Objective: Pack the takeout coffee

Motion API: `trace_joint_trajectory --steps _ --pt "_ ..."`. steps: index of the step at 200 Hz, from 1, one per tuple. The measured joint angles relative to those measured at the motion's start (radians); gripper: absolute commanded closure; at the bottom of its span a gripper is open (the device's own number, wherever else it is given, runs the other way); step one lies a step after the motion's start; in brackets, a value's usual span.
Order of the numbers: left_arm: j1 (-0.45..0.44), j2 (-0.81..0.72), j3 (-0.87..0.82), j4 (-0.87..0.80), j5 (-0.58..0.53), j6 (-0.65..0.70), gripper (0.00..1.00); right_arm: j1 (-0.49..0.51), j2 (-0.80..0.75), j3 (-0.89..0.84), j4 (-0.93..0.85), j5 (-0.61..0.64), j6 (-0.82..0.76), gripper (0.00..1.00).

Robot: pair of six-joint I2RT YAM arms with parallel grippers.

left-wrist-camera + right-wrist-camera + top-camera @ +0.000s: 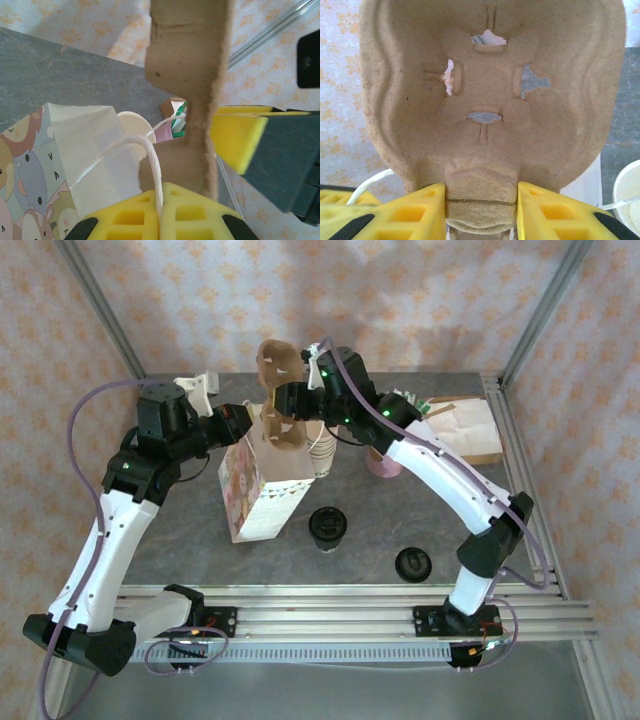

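Bag handle [150, 150] pinched in left fingers [130, 217]; carrier [490, 90] clamped in right fingers [555, 210], above bag [255, 495]; coffee [327, 525] upright on worktop [200, 540] beside it.

The left end effector [161, 202] pinches the white cord handle [152, 155] of the printed bag [80, 140]. A cardboard carrier [185, 50] is held upright just behind.

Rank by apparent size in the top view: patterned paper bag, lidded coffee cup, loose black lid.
Patterned paper bag, clearly largest.
Lidded coffee cup and loose black lid look nearly alike; the cup's top sits nearer the camera, so no firm order.
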Motion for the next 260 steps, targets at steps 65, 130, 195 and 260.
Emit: trace_joint_trajectory --steps 65,130,195,260 --pt "0.0 0.0 0.0 0.0 0.002 0.001 0.93 0.048 0.019 0.006 -0.101 0.053 0.021 0.65" --pt "0.0 0.0 0.0 0.0 -0.002 0.002 0.93 0.063 0.019 0.006 -0.202 0.085 0.037 0.66" --pt "0.0 0.0 -0.026 0.008 -0.002 0.002 0.95 0.071 0.02 0.0 -0.241 0.083 0.086 0.68" --pt "0.0 0.0 -0.029 0.013 -0.002 0.008 0.95 0.082 0.092 0.018 -0.305 0.045 0.088 0.68"
